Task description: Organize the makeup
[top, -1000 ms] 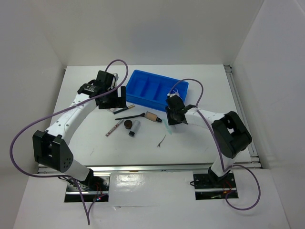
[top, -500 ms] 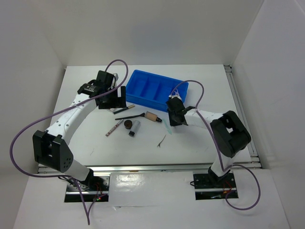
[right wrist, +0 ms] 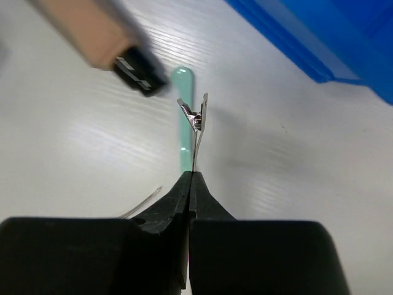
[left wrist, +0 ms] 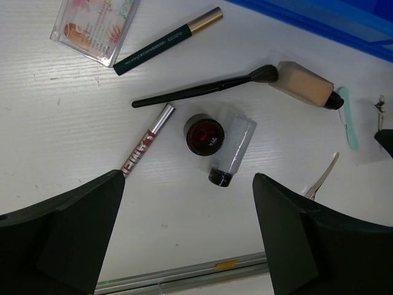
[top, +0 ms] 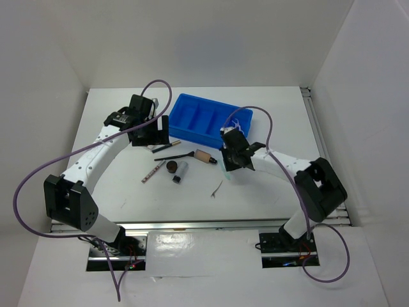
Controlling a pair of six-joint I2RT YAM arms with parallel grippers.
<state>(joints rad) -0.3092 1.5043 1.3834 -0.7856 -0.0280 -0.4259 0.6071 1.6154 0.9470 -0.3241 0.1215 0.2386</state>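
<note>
My right gripper (right wrist: 193, 175) is shut on a thin metal clip (right wrist: 196, 126), which sticks out from the fingertips over a pale green tool (right wrist: 183, 110). The beige black-tipped tube (right wrist: 92, 31) lies just to its left. In the top view the right gripper (top: 231, 158) is just in front of the blue tray (top: 192, 121). My left gripper (left wrist: 190, 233) is open and empty, high above the makeup: pinkish packet (left wrist: 95, 24), dark pencil (left wrist: 166, 42), black brush (left wrist: 202, 89), red-silver tube (left wrist: 146, 144), brown pot (left wrist: 204, 134), grey cylinder (left wrist: 232, 147).
A second metal clip (top: 217, 188) lies loose toward the near edge. The blue tray's near wall (right wrist: 295, 37) is close ahead of the right gripper. White walls enclose the table on three sides. A metal rail (left wrist: 184, 273) runs along the near edge.
The right gripper has shifted slightly left and its elbow has swung out to the right. The left arm and the makeup on the table have not moved.
</note>
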